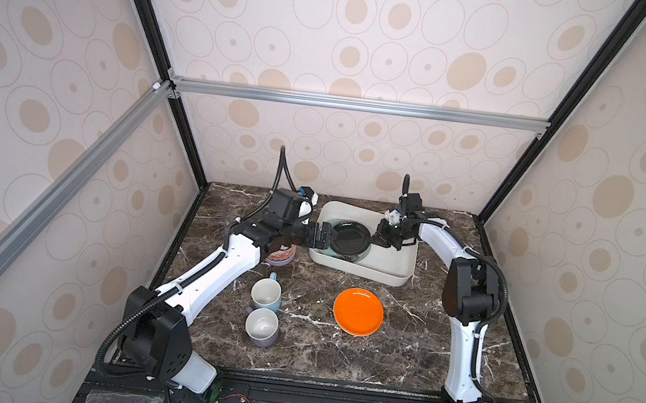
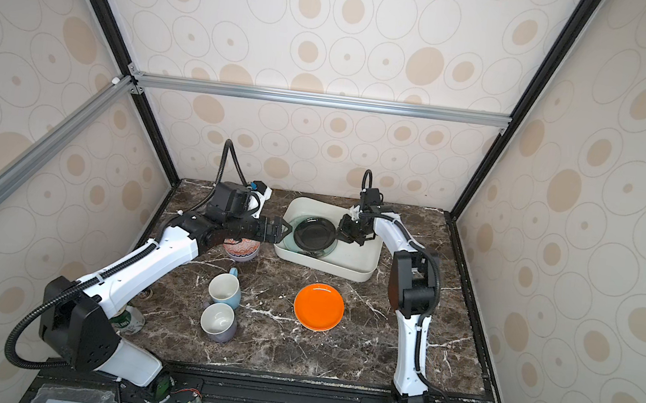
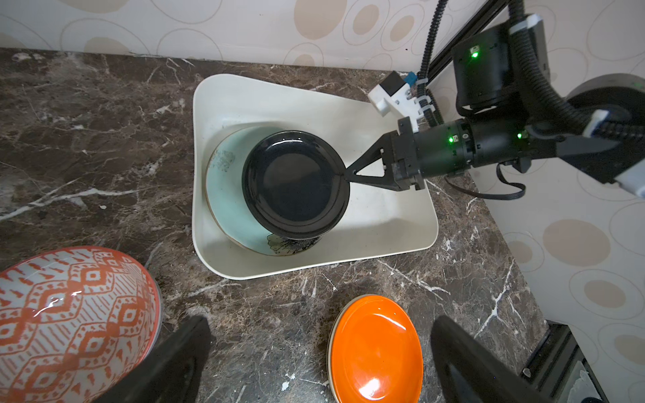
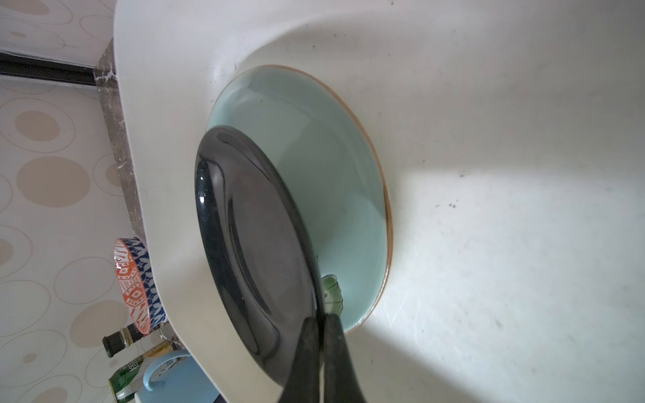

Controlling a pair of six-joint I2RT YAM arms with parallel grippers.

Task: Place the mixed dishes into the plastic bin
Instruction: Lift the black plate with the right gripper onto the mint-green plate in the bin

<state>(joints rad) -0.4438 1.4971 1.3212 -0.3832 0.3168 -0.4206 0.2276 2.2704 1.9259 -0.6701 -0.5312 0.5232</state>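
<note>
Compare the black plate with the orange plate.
The black plate is in the white bin, over the teal plate; the orange plate is on the table. The right gripper pinches the black plate's rim, holding it tilted; the orange plate lies flat, untouched. Both are round and glossy.

— What frames my bench?
— Brown marble tabletop [image 1: 336,355], white-veined, walled on three sides by cream wallpaper [image 1: 353,47] printed with tan ovals; a silver rail [image 1: 358,104] crosses the back wall.
— And down at my left?
— A green drink can [image 2: 127,321] stands near the table's left edge, toward the front; a small dark jar [image 4: 117,343] shows close by it.
</note>
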